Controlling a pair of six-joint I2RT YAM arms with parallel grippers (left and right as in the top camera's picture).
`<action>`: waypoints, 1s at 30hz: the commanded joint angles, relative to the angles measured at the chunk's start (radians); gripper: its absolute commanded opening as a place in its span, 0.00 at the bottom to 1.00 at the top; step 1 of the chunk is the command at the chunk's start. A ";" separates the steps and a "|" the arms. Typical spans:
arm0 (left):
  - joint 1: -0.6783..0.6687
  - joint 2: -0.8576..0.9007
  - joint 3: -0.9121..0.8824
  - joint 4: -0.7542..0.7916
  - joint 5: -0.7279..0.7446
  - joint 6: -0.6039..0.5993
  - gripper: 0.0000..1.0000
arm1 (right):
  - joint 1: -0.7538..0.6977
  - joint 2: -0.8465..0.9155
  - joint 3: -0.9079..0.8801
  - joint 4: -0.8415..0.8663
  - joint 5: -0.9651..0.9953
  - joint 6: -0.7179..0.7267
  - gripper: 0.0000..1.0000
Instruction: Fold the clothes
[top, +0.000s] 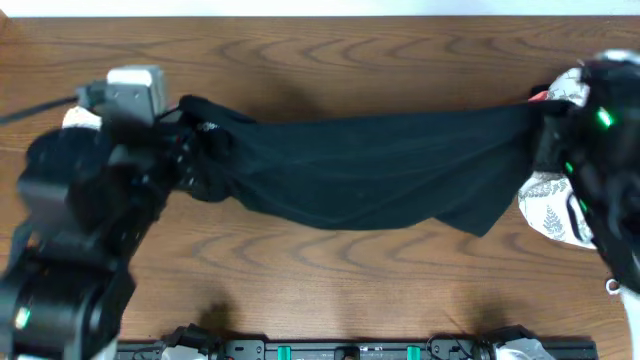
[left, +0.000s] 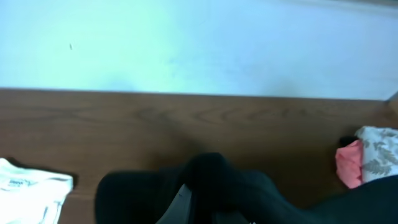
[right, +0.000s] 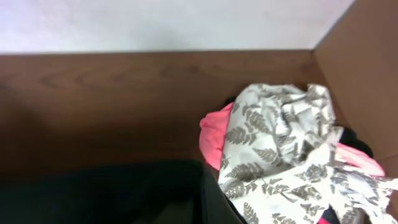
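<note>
A black garment (top: 360, 165) is stretched lengthwise across the middle of the wooden table, held taut between both arms. My left gripper (top: 192, 140) is shut on its left end, where the cloth bunches; in the left wrist view the fingertips show in front of the black fabric (left: 217, 186). My right gripper (top: 545, 125) is shut on its right end; in the right wrist view the black cloth (right: 124, 193) fills the lower left and leaves the jaws partly in view.
A pile of clothes lies at the right edge: a white leaf-print piece (top: 552, 215) (right: 280, 149) and a pink one (right: 211, 140) (left: 348, 163). A white folded garment (left: 28, 196) lies at the left, behind my left arm. The table's back edge meets a pale wall.
</note>
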 joint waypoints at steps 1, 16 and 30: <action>0.012 0.164 0.005 0.032 0.001 0.000 0.05 | -0.020 0.165 -0.001 0.016 -0.024 -0.014 0.01; 0.154 0.639 0.092 0.762 0.190 0.044 0.06 | -0.191 0.535 0.151 0.520 -0.067 -0.060 0.01; 0.190 0.572 0.214 0.103 0.308 0.037 0.06 | -0.241 0.536 0.303 -0.034 -0.158 -0.032 0.01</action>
